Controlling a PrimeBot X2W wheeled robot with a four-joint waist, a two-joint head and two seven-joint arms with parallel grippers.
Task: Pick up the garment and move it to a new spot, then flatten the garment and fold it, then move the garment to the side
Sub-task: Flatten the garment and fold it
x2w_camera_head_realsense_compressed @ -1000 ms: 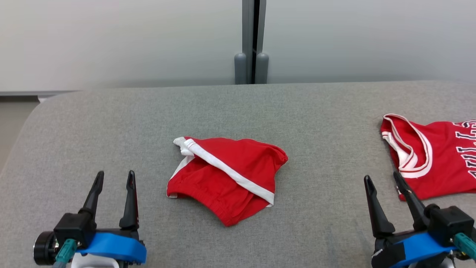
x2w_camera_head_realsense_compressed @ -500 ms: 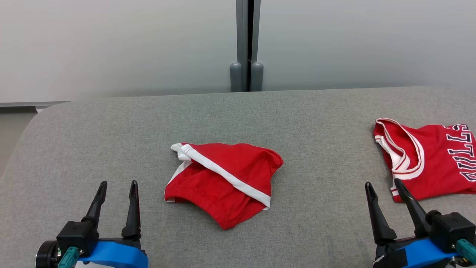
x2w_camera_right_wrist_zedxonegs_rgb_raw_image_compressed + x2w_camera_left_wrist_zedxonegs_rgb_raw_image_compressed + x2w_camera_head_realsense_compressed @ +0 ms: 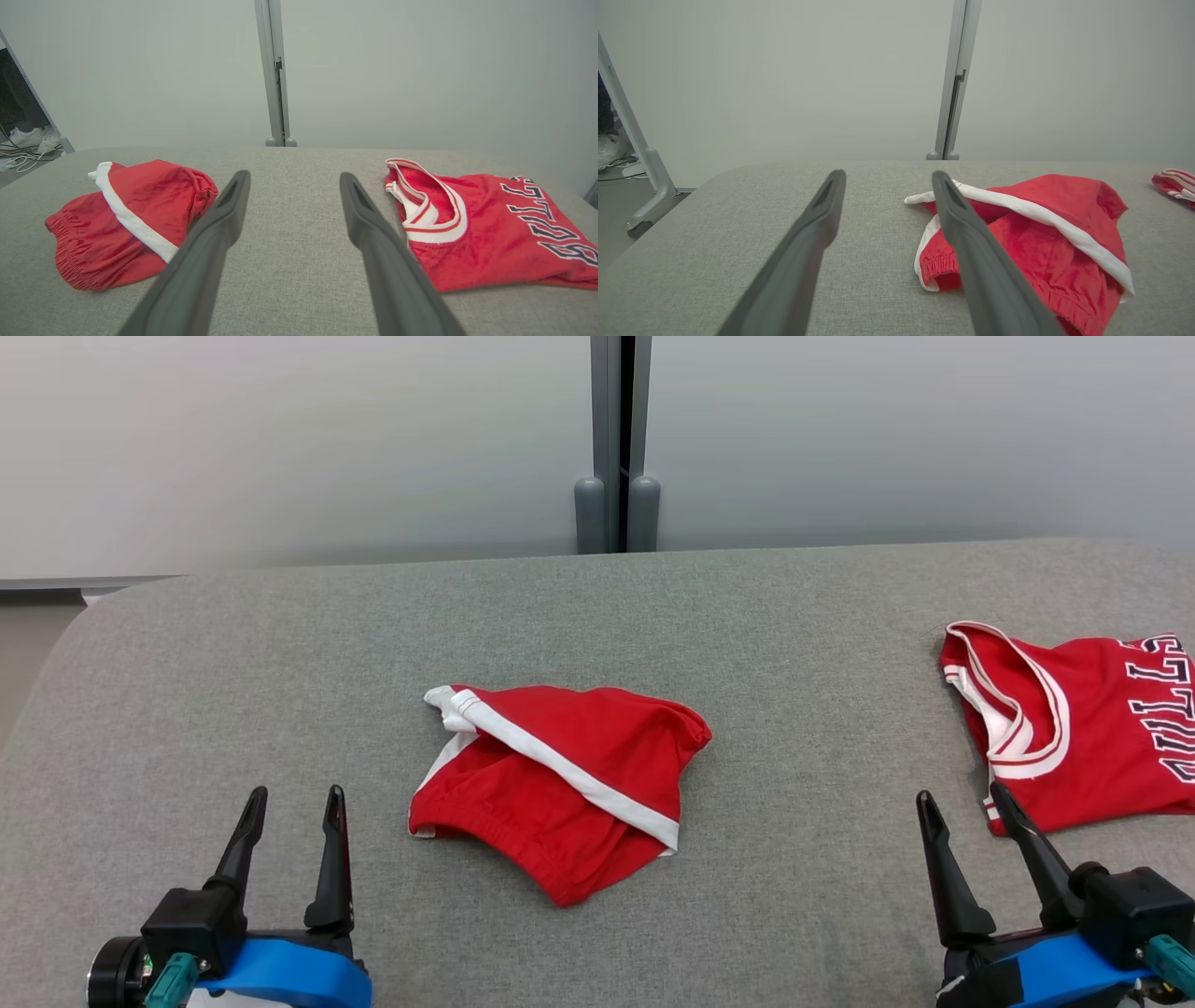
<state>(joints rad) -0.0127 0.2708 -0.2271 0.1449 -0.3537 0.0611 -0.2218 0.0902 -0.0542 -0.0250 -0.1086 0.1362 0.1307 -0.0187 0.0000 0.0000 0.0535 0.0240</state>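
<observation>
Red white-striped shorts, crumpled, centre of grey table, red jersey lying far right

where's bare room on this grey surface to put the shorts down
Widest bare patch: the grey surface left of the red shorts, beyond the left pincer. Another strip lies between the shorts and the jersey, ahead of the right pincer. The far right is crowded by the jersey.

Bare grey surface between the red shorts and the jersey seems open for passage.
</observation>
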